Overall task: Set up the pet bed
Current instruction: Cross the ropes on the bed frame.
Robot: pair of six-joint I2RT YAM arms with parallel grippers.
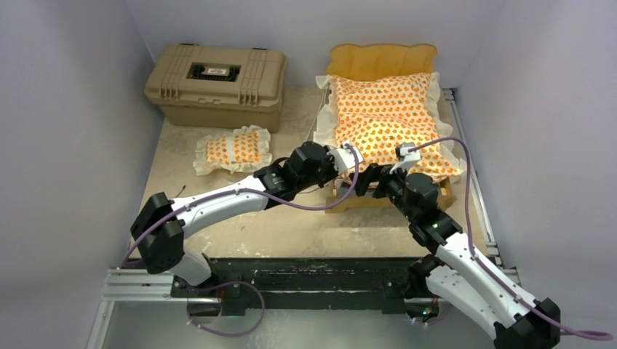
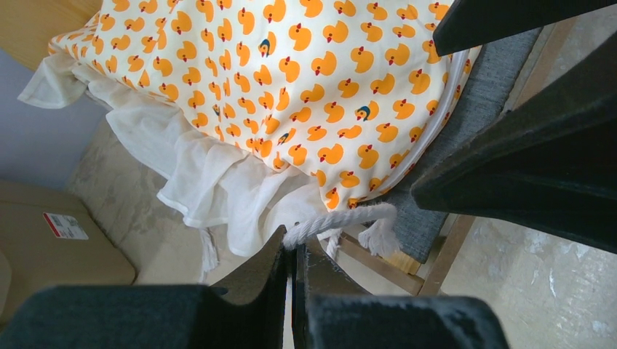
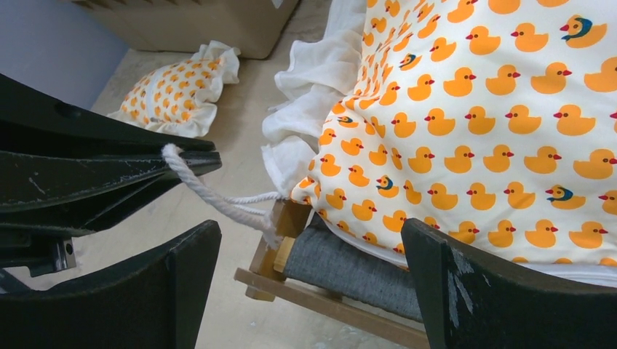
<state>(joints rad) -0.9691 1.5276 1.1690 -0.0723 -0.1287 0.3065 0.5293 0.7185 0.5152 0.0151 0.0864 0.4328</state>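
We see the frame [image 1: 383, 58] standing at the far right of the table [image 1: 291, 225], its scalloped headboard toward the back wall. The mattress [image 1: 385, 116] lies on it with the duck print up, and its white ruffle spills over the left side. The pillow [image 1: 233, 149] is not on the bed. It lies on the table to the left, just in front of the tan case [image 1: 216, 83] and well apart from the frame.

Our left gripper [image 2: 293, 247] is pinched tight on a white rope [image 2: 338, 218] at the bed's near left corner. The rope runs from the fingertips to the cushion's corner, and a frayed end hangs beside it.

Our right gripper [image 3: 309, 233] stands wide with nothing between its fingers. It hangs over the near end of the mattress, where the grey base [image 3: 349, 269] shows under the cushion's edge. We cannot tell whether its fingers touch the fabric. The two grippers sit close beside each other at the foot of the bed, the left one at the corner and the right one further along the near edge.
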